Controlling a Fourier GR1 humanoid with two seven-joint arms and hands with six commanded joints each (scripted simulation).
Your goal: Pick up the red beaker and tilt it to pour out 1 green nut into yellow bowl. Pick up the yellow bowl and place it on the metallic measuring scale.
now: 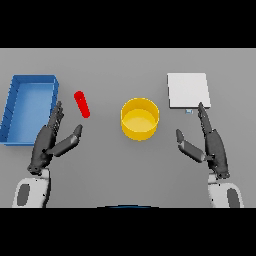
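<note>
Though seemingly holding nothing, yellow bowl [140, 119] upright.

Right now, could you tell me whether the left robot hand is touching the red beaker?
Apart: the head view shows grey table between the left robot hand and the red beaker.

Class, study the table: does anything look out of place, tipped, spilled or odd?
Nothing is spilled or broken. One thing stands out: the red beaker looks tilted rather than upright, between the blue tray and the yellow bowl. Whether it rests on the table cannot be told. No nut is visible.
</note>
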